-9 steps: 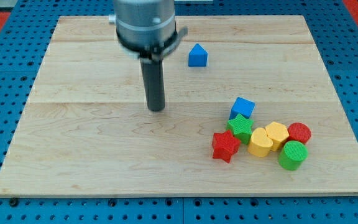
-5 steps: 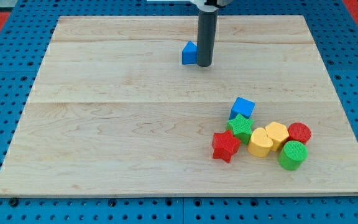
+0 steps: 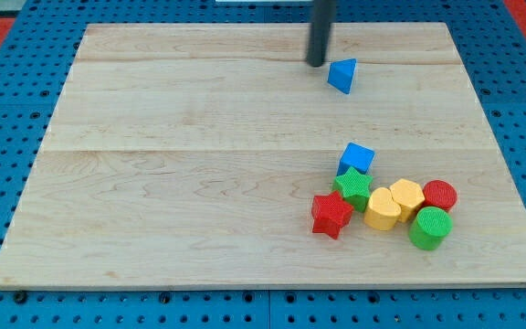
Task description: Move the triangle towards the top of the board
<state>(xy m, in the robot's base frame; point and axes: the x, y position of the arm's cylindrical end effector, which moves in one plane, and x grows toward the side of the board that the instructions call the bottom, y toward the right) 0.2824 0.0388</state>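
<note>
The blue triangle [image 3: 342, 74] lies in the upper right part of the wooden board [image 3: 153, 183], tipped at an angle. My tip [image 3: 316, 63] rests on the board just to the triangle's upper left, a small gap away from it. The dark rod rises from there out of the view's top.
A cluster of blocks sits at the lower right: a blue cube [image 3: 357, 157], a green star [image 3: 354, 188], a red star [image 3: 331, 215], two yellow blocks [image 3: 383, 208] [image 3: 407, 196], a red cylinder [image 3: 440, 195] and a green cylinder [image 3: 429, 228].
The tip moved from the board's middle up to the triangle, then on toward the top. The triangle slid to the right and turned. The cluster has not moved.
</note>
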